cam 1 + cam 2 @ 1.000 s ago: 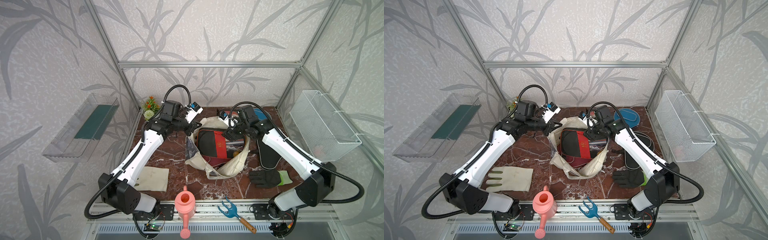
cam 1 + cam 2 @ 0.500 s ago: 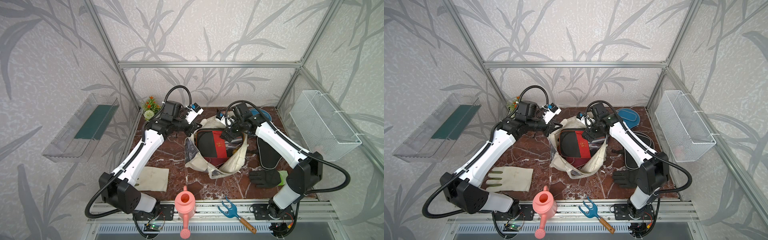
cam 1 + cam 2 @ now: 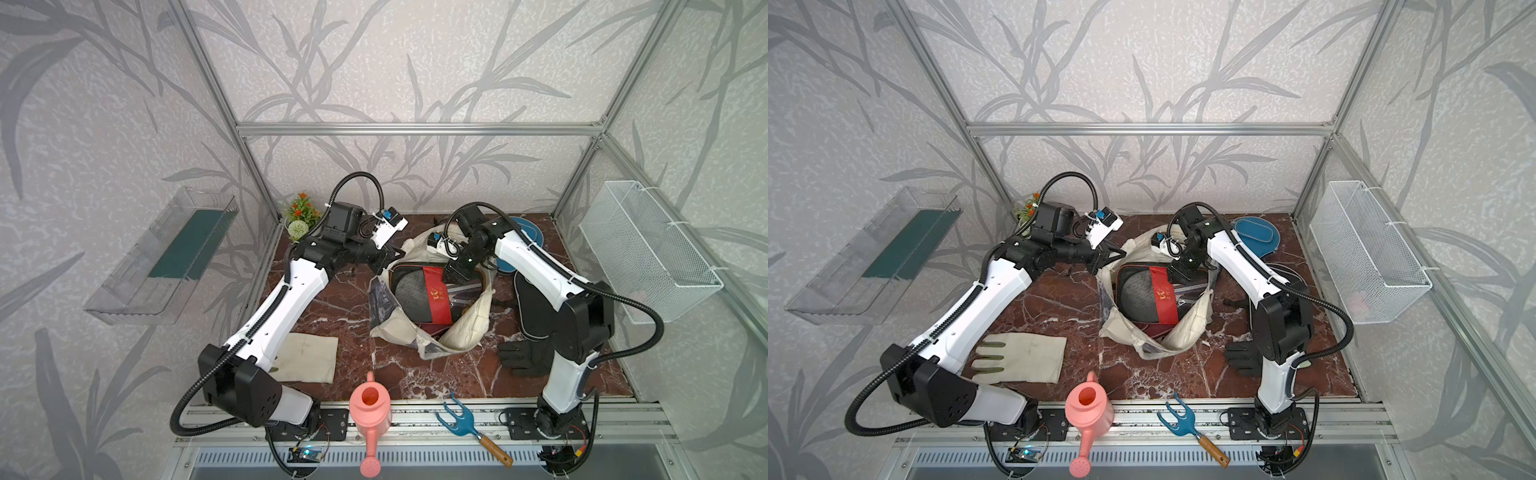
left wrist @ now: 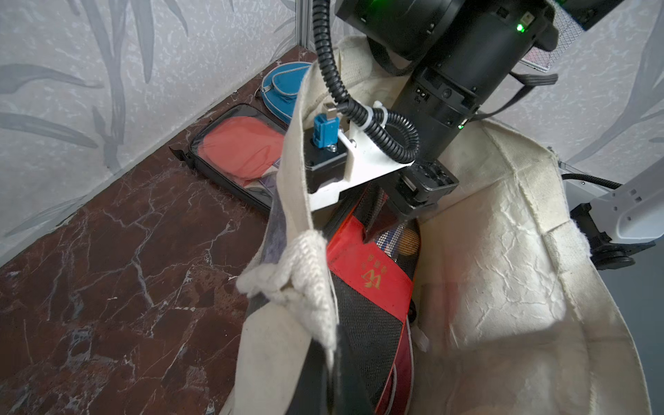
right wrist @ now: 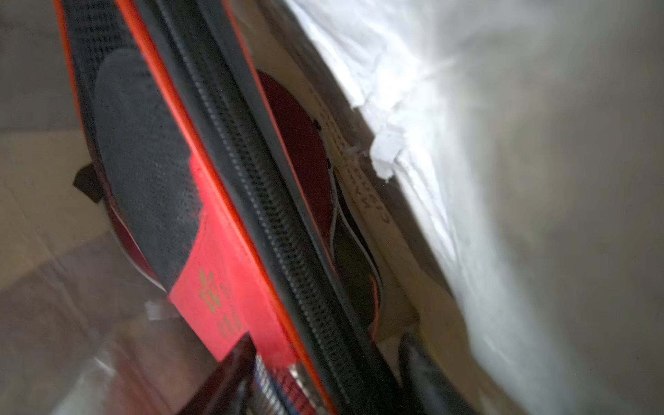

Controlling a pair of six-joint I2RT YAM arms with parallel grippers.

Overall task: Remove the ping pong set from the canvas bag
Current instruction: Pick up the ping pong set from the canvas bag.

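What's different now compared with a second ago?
The right arm pulled its elbow inward, and the right jaws settled astride the black zip case with a red stripe inside the cream canvas bag; grip unclear. The left jaws stay clamped on the bag's rim; the case and the bag shifted a little.

The right wrist view smears badly, and the canvas bag [image 5: 467,179] lining is just a white blur. The right gripper [image 3: 455,272] tips vanish behind the black box [image 3: 432,295], so its grip is unreadable. The black glove [image 3: 519,359] is half hidden behind the right arm.

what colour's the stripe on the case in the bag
The stripe is red; it shows best in the left wrist view.
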